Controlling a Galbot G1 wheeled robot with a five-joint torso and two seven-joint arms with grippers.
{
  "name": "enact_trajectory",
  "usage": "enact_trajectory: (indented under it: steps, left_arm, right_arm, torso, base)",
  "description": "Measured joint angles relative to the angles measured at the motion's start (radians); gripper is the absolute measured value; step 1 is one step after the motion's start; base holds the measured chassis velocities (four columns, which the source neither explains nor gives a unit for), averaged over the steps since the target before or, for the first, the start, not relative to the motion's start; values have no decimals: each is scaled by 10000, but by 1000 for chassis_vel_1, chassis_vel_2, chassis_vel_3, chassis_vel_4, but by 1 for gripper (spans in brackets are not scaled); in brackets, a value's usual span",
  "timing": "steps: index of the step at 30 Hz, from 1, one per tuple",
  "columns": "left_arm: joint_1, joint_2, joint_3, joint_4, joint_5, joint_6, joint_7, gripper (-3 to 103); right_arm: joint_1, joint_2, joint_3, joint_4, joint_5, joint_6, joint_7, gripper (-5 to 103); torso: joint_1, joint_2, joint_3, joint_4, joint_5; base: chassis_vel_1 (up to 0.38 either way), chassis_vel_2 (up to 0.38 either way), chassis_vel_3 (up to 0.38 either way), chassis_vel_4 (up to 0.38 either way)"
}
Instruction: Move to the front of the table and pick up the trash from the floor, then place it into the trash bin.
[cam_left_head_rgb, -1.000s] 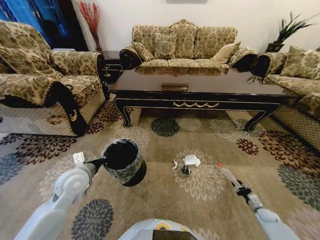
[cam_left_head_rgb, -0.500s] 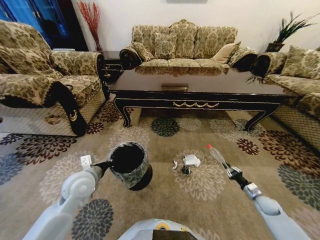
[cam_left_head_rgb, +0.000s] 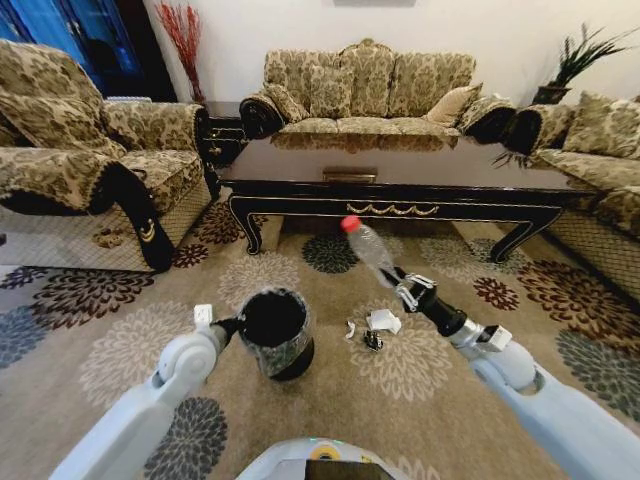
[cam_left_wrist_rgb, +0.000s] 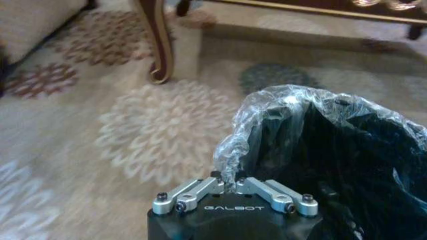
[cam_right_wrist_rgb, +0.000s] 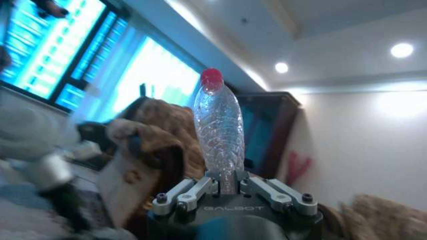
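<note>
My right gripper is shut on a clear plastic bottle with a red cap, held in the air in front of the table, cap tilted up and to the left; the same bottle rises from the right gripper. My left gripper is shut on the liner rim of the black trash bin, held tilted just above the floor. The left gripper pinches the crinkled liner of the trash bin. Crumpled white paper and a dark scrap lie on the carpet between the arms.
A sofa stands behind the table, with an armchair at the left and another sofa at the right. A curved table leg stands close beyond the bin. Open carpet lies in front of me.
My right arm has swung the bottle up and to the left, from low at the right to above the paper. My left arm has carried the bin a little rightward, toward the middle.
</note>
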Motion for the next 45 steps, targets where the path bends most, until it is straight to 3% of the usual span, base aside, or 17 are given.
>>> enact_trajectory:
  steps: [6, 8, 12, 17, 27, 29, 32, 33, 37, 38, 39, 45]
  left_arm:
    - [-1255, 72, 1439, 352, 17, -264, 370, 4]
    - [-2228, 29, 2480, 780, 87, -644, 493, 4]
    - [-3324, -226, 3364, 1280, 3, -827, 478, 4]
    - [-5194, -1055, 4823, 1954, -858, -842, 85, 4]
    - [-5617, -1657, 5313, 2227, -1020, -775, 16, 4]
    - [-5622, -1659, 5305, 2225, -1023, -766, 5, 4]
    - [-5622, -1618, 5279, 2192, -1028, -753, -13, 4]
    - [-5618, -1578, 5253, 2147, -1033, -741, -39, 4]
    - [-5560, -1464, 5152, 2011, -1089, -692, -128, 4]
    - [-5498, -1417, 5063, 1956, -1124, -662, -194, 4]
    - [-5498, -1417, 5063, 1956, -1124, -662, -194, 4]
    - [-4756, -1098, 4132, 1710, -1059, -615, -276, 4]
  right_arm:
    - [527, -80, -828, -226, -112, 186, 2, 13]
    - [1109, 31, -1486, -565, -135, 323, 123, 13]
    - [1599, 188, -1999, -945, -149, 364, 200, 13]
    - [2107, 795, -2650, -2183, -335, 556, 222, 13]
    - [2227, 1310, -2962, -3199, -645, 800, 326, 10]
    - [2177, 1259, -2903, -3292, -703, 871, 347, 21]
    - [2136, 1203, -2806, -3308, -712, 906, 277, 26]
    - [2104, 1183, -2725, -3308, -698, 919, 152, 37]
    - [1989, 1188, -2492, -3276, -554, 933, -244, 42]
    - [1884, 1200, -2324, -3232, -455, 934, -461, 53]
    - [1884, 1200, -2324, -3232, -455, 934, -461, 53]
    - [1120, 1116, -1338, -2590, -106, 959, -748, 80]
  torso:
    - [0, 0, 0, -1, 1]
    - [0, 0, 1, 1, -1]
    - [0, -1, 1, 6, 3]
    - [1, -1, 1, -4, 3]
    - [1, -1, 0, 2, -1]
    - [1, -1, 0, 2, 0]
    - [0, -1, 0, 1, -2]
    - [0, -1, -1, 2, -1]
    - [0, -1, -1, 1, -1]
    - [0, -1, -1, 1, -1]
    - [0, -1, -1, 1, -1]
    - [0, -1, -1, 0, -3]
  base:
    - [0, 0, 0, 0]
    - [0, 0, 0, 0]
    - [0, 0, 0, 0]
    - [0, 0, 0, 0]
    - [0, 0, 0, 0]
    - [0, 0, 0, 0]
    - [0, 0, 0, 0]
    - [0, 0, 0, 0]
    - [0, 0, 0, 0]
    - [0, 0, 0, 0]
    - [0, 0, 0, 0]
    - [0, 0, 0, 0]
